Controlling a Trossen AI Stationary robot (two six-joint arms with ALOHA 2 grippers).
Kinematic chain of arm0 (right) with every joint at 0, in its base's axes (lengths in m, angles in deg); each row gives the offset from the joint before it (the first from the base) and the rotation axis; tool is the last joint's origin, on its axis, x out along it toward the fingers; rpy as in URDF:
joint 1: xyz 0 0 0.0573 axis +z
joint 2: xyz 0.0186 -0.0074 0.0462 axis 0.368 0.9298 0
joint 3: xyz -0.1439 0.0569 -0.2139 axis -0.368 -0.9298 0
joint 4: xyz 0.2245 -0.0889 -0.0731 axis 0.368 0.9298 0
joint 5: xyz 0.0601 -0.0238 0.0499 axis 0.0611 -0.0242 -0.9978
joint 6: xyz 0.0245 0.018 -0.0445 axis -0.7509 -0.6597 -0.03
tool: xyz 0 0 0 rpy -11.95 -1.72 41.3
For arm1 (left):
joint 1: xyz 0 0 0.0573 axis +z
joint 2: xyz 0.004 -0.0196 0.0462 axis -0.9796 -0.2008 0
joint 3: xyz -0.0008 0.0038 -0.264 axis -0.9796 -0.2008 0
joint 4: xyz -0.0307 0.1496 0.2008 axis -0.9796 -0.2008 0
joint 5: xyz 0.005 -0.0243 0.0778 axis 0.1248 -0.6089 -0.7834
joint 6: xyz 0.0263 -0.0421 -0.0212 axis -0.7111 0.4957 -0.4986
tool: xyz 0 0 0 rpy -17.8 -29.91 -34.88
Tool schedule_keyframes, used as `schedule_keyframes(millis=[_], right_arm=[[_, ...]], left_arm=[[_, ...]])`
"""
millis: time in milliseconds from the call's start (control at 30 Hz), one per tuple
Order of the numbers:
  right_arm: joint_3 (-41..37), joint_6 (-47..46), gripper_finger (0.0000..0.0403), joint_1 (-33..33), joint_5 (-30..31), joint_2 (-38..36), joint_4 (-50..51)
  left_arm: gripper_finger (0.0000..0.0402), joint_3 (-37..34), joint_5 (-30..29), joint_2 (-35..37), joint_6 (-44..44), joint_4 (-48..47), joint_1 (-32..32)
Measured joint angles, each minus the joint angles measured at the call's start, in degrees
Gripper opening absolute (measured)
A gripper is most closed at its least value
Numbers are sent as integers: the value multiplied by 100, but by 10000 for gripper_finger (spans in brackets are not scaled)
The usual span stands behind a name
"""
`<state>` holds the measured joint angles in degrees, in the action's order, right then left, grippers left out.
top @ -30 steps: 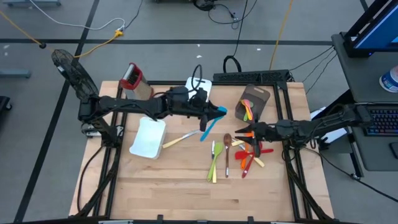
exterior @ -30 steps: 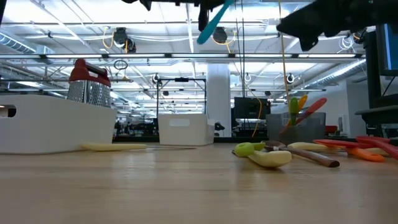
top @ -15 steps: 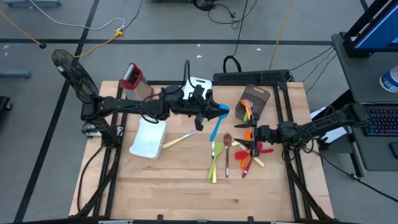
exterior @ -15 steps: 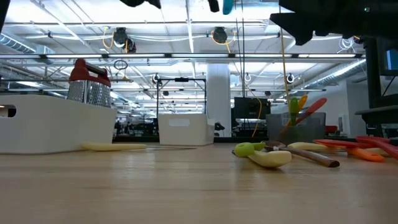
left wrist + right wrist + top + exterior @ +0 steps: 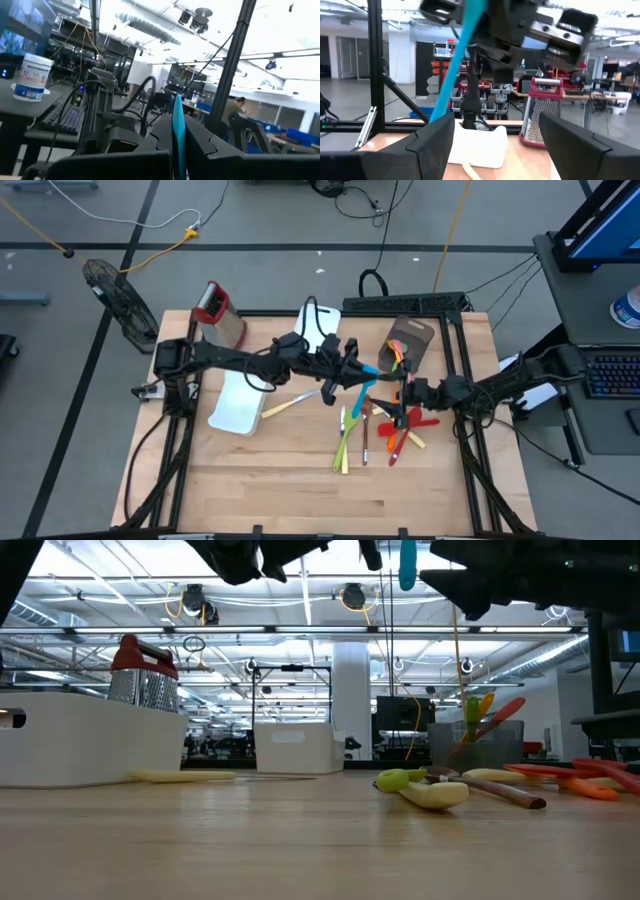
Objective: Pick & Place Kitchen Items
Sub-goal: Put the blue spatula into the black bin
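Blue spatula [image 5: 362, 385] pinched between the closed fingers of the left gripper [image 5: 352, 370], held clear above the table [image 5: 270, 470], blade hanging down and out past the fingertips. Left wrist view: handle [image 5: 178, 131] edge-on in the slot between the two fingers [image 5: 207, 146], clamped tight with no visible slack. Probably carried high like this to pass over the loose utensils without snagging them.

Right gripper [image 5: 402, 396] facing the left one, just beyond the spatula's lower end, fingers spread partly apart, nothing between them. Right wrist view: both fingers [image 5: 436, 145] partly open, spatula [image 5: 459, 55] hanging beyond and between them, not touching either. Looks like a handover set-up, the open span aimed to receive the free end; judgement only.

Outward from the fingers: red spoon [image 5: 415, 423], orange piece [image 5: 398, 442], green spoon [image 5: 347, 442] and brown wooden spoon [image 5: 365, 427] lying flat on the table below and beside the right fingers, not yet moved. Dark holder [image 5: 410, 338] with several utensils upright, beyond the right gripper; likely the destination. Cream-handled piece [image 5: 285, 404] below the left arm, beside a white tray [image 5: 236, 405]. Second white tray [image 5: 318, 323] and box grater [image 5: 216, 308] farther off.
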<state>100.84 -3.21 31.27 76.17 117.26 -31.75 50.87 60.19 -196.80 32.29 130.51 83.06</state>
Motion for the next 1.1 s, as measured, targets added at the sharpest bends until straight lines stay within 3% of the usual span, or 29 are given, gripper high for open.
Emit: schedule_keyframes(millis=[333, 633, 1100], right_arm=[[203, -670, 289, -263, -392, 408, 0], [693, -806, 289, -291, -606, 902, 258], [557, -814, 288, -291, -592, 627, 1156]], left_arm=[[8, 0, -328, -2, -1262, -174, -382], [8, 0, -477, -2, -1624, -342, -512], [8, 0, -482, 439, -2343, -2001, -395]])
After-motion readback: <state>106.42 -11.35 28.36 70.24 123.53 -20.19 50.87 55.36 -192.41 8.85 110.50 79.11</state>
